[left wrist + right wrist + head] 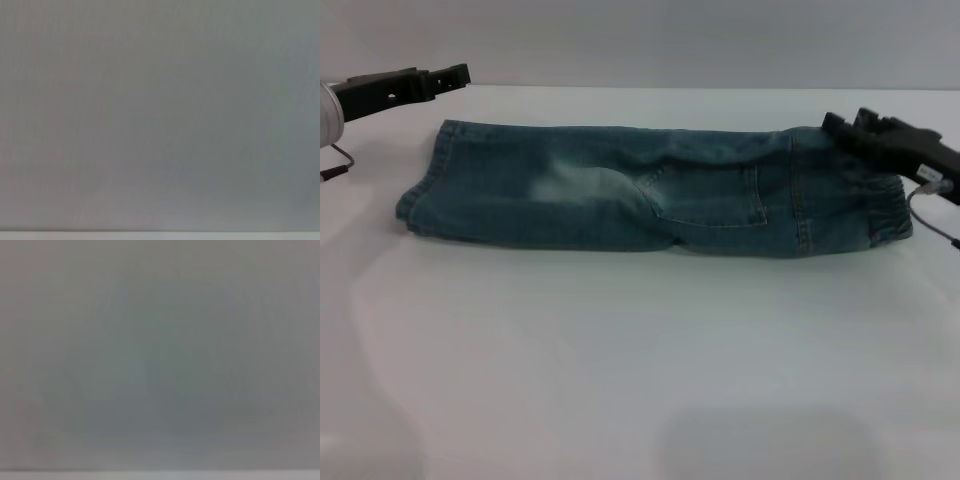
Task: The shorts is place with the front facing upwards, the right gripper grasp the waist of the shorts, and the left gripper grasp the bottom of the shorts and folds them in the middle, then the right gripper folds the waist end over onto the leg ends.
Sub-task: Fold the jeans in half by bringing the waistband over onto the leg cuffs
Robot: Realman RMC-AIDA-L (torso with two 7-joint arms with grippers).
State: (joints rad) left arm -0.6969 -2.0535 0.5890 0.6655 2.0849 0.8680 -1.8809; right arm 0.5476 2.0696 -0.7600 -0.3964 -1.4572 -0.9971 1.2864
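**Shorts halved lengthwise, second fold still to come**

The shorts (650,190) lie flat on the white worktop (640,360) as one long narrow band running side to side, with a back pocket facing up. That shape suggests the first fold, down the middle, is already done: the two legs seem stacked on each other. The bottom of the shorts (420,195) sits at the robot's left end, its hems flat and stitched. The gathered elastic waist (880,210) is at the right end, well apart from the leg ends. So the last step, carrying the waist over onto the hems, looks not yet done.

The right tool (842,128) is at the far corner of the waist. It is not clamped on the cloth, but I cannot tell from here whether it is lying against the denim or held above it.

The left tool (450,73) hangs clear of the shorts, beyond the far hem corner and near it, holding nothing. How far open its prongs are I cannot say.

Both wrist views show only a blank grey field.
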